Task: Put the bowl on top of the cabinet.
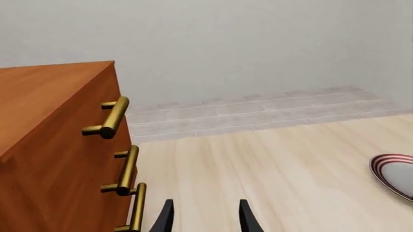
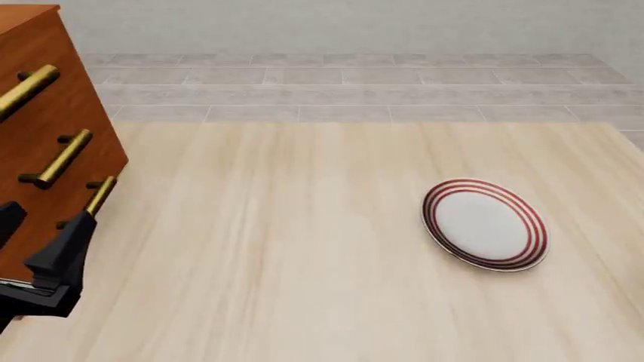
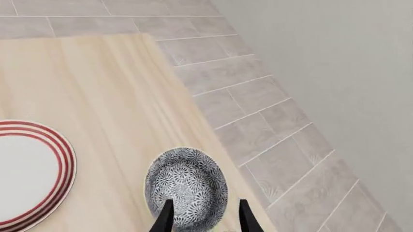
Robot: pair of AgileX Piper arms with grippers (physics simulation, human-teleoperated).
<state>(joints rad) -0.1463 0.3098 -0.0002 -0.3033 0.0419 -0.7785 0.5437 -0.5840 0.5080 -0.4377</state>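
Your right gripper (image 3: 202, 217) spread open above the bowl (image 3: 185, 187) near the table's (image 2: 302, 249) right edge, left gripper (image 1: 204, 217) open beside the cabinet (image 2: 45, 128) at the left edge, plate (image 2: 485, 224) between

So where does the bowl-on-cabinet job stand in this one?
Nothing looks done yet. The bowl sits on the table near its edge, outside the front view. In hand: the right gripper hovers over it, jaws open around its near rim. Left: grasping, lifting, and carrying it past the plate to the cabinet top.
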